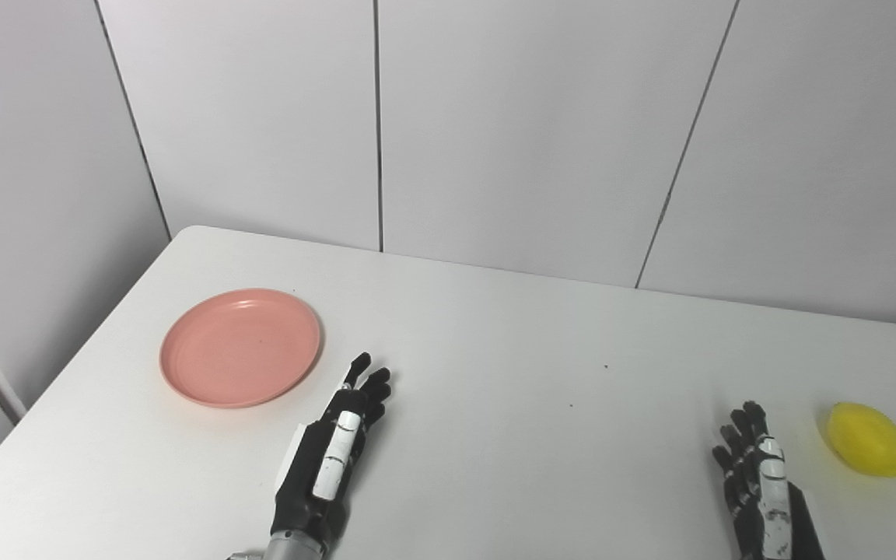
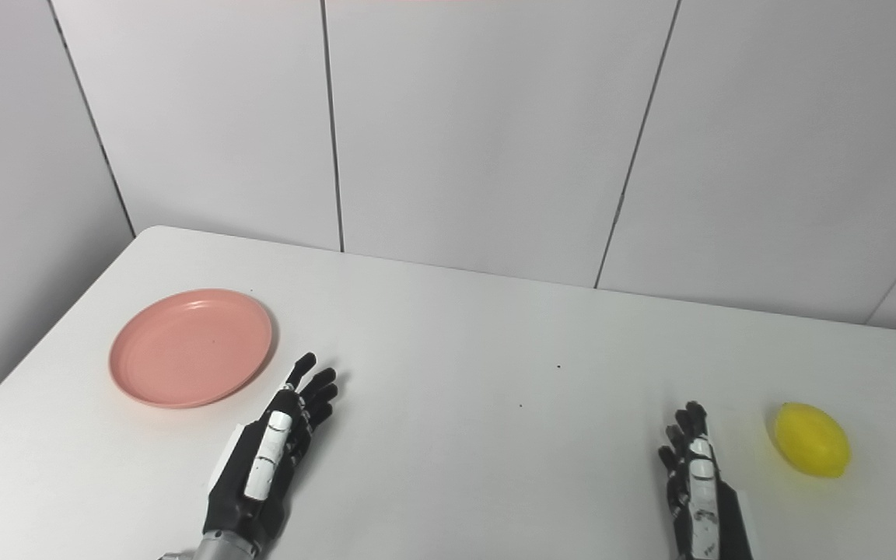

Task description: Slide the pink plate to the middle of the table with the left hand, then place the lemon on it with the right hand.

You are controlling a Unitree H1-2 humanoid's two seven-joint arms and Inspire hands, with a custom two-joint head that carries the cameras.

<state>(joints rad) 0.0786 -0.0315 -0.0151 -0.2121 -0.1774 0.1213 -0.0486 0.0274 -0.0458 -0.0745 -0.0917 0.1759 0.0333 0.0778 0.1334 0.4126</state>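
Left robot hand (image 1: 335, 451) open beside pink plate (image 1: 240, 347), right robot hand (image 1: 759, 474) near lemon (image 1: 866, 439)

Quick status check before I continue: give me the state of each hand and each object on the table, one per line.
pink plate: upright, nothing on it, on the table's left side, not touched.
lemon: lying on the table at the right, free of both hands.
left hand: open, fingers extended, just right of the plate, holding nothing.
right hand: open, just left of the lemon, holding nothing.
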